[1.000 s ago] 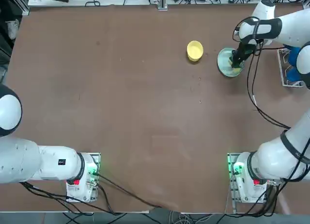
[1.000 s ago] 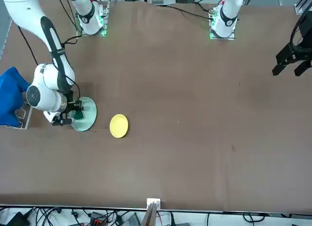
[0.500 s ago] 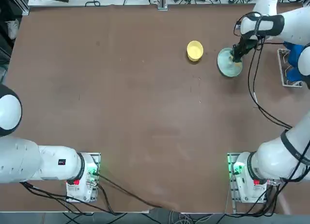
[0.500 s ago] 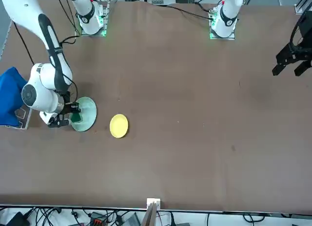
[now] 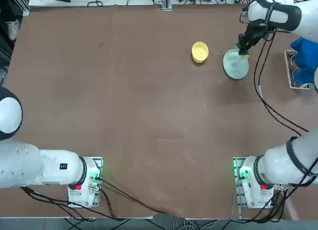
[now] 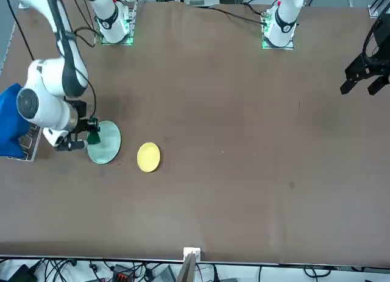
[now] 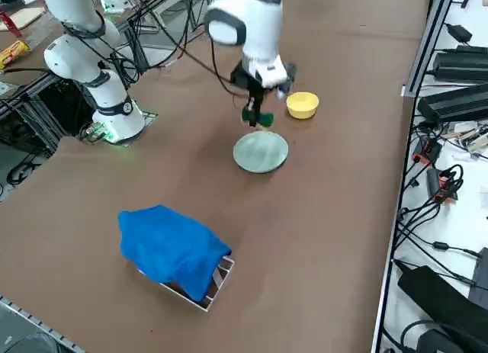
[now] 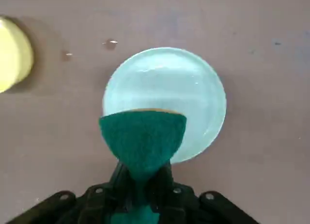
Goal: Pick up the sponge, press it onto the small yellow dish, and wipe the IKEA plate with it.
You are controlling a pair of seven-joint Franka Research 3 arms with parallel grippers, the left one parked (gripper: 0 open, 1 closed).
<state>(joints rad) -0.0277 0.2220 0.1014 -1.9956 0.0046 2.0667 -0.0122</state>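
Sponge [image 8: 143, 137] is pinched between the closed fingers of the right gripper [image 7: 254, 117], raised clear above the IKEA plate [image 7: 261, 152]. Plate rests on the table [image 5: 124, 115], with the small yellow dish [image 5: 199, 51] near it, apart.

Sponge [image 7: 261, 118] now above IKEA plate [image 7: 261, 152]

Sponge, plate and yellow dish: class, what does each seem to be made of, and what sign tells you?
Sponge: soft foam under a matte, fuzzy green scouring layer; it bows where the shut claw pinches it.
Plate: probably glazed ceramic or hard plastic; pale mint, glossy, with highlights.
Yellow dish: smooth, even colour; plastic or ceramic, unclear.
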